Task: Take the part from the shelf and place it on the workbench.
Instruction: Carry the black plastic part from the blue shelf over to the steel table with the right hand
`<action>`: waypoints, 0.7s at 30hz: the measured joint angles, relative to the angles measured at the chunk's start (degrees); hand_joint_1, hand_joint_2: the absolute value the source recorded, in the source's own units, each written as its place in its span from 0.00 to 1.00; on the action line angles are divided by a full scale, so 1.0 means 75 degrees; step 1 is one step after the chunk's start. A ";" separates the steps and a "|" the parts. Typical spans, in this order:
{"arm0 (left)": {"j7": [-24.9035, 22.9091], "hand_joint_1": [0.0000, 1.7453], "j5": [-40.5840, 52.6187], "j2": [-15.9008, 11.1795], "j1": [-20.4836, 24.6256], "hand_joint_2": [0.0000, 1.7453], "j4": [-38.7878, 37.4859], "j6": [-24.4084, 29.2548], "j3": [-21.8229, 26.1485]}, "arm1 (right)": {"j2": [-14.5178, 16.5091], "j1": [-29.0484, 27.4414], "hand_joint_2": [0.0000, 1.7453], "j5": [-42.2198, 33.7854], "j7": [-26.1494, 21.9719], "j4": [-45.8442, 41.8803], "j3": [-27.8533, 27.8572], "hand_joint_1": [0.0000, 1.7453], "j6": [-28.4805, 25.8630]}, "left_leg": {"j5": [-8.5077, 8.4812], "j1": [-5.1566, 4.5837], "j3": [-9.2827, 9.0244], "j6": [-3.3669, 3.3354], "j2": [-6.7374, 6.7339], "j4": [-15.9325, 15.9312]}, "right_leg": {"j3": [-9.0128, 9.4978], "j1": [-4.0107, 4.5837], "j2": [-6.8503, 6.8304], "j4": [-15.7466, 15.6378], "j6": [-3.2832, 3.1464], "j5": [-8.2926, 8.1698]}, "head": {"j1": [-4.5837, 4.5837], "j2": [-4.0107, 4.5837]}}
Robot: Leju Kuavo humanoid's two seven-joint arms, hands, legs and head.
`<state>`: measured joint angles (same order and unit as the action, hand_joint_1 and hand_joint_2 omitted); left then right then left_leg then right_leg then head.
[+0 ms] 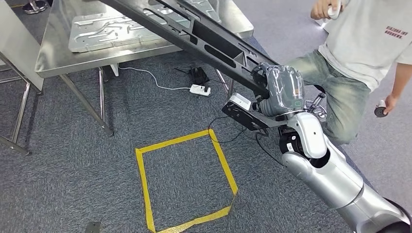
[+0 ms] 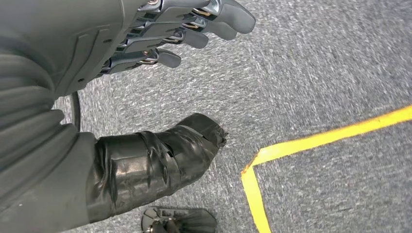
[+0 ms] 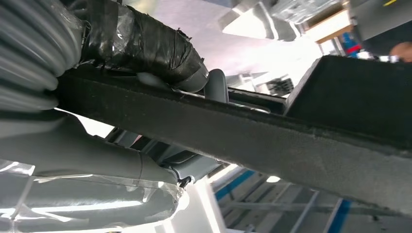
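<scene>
- The stainless workbench (image 1: 58, 58) is the landmark: a pressed metal panel (image 1: 111, 31) lies on its top, and a white power strip (image 1: 199, 89) sits on the carpet just below its near right corner
- A yellow tape square (image 1: 184, 179) marks the floor in front of the workbench
- The left hand (image 2: 160, 34) hangs over the grey carpet near a corner of that tape; its fingers are apart, lightly curled, and hold nothing
- The long black frame part (image 1: 204, 41) slants from over the workbench top down and away to the right, its lower end well clear of the bench
- The right hand (image 1: 284, 90) grips that lower end, taped thumb and fingers closed around the black bar (image 3: 243, 131)
- A person in jeans (image 1: 354, 63) sits right of the workbench, near the held end
- Risk, as I judge it: held at one end only, the long part may twist or slip in the grip, strike the panel or bench edge, or swing toward the person
</scene>
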<state>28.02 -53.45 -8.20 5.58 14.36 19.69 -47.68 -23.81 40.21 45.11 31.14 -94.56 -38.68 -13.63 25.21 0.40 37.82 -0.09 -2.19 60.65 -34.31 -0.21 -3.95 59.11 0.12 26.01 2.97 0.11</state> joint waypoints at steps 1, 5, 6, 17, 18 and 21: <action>-0.0001 0.00 0.0004 0.0006 0.0007 1.00 0.0000 0.0000 0.0000 | -0.0003 0.0008 1.00 0.0000 -0.0004 -0.0004 0.0012 1.00 0.0004 | -0.0006 -0.0028 -0.0067 -0.0046 -0.0022 -0.0144 | 0.0012 0.0017 -0.0053 0.0006 0.0040 0.0019 | -0.0006 0.0000; 0.0005 0.00 0.0019 0.0020 0.0002 1.00 0.0000 -0.0003 -0.0001 | -0.0008 0.0019 1.00 -0.0001 -0.0025 -0.0027 0.0040 1.00 0.0032 | -0.0024 -0.0036 -0.0117 -0.0220 0.0260 -0.0198 | 0.0069 0.0003 -0.0181 0.0040 0.0192 0.0131 | -0.0017 0.0000; 0.0007 0.00 0.0020 0.0022 0.0000 1.00 0.0000 -0.0004 -0.0002 | -0.0012 0.0023 1.00 -0.0002 -0.0030 -0.0032 0.0045 1.00 0.0034 | -0.0033 -0.0018 -0.0146 -0.0254 0.0326 -0.0223 | -0.0012 -0.0013 -0.0086 0.0243 0.0223 0.0265 | -0.0025 0.0000; 0.0018 0.00 0.0054 0.0033 0.0012 1.00 0.0000 -0.0032 -0.0005 | -0.0074 -0.0058 1.00 -0.0041 -0.0023 -0.0036 0.0057 1.00 0.0055 | -0.0001 -0.0061 -0.0254 -0.0332 0.0951 -0.0225 | -0.0517 0.0012 0.0632 0.0691 0.0070 -0.0139 | -0.0059 0.0000; 0.0018 0.00 0.0056 0.0035 0.0012 1.00 0.0000 -0.0034 -0.0005 | -0.0075 -0.0056 1.00 -0.0041 -0.0023 -0.0036 0.0058 1.00 0.0055 | 0.0001 -0.0059 -0.0253 -0.0332 0.0961 -0.0225 | -0.0470 0.0017 0.0671 0.0573 0.0056 -0.0177 | -0.0060 0.0000; 0.0013 0.00 0.0065 0.0047 -0.0008 1.00 0.0000 -0.0043 -0.0006 | -0.0076 -0.0043 1.00 -0.0063 -0.0023 -0.0038 0.0061 1.00 0.0063 | 0.0024 -0.0060 -0.0207 -0.0246 0.1084 -0.0207 | -0.0238 0.0002 0.0813 0.0058 -0.0036 -0.0226 | -0.0057 0.0000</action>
<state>28.11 -52.96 -7.85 5.52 14.36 19.37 -47.72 -24.38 39.89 44.64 30.97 -94.85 -38.22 -13.16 25.39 -0.05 36.26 -1.94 5.94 59.10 -36.10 -0.19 2.15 59.54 -0.15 24.31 2.55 0.11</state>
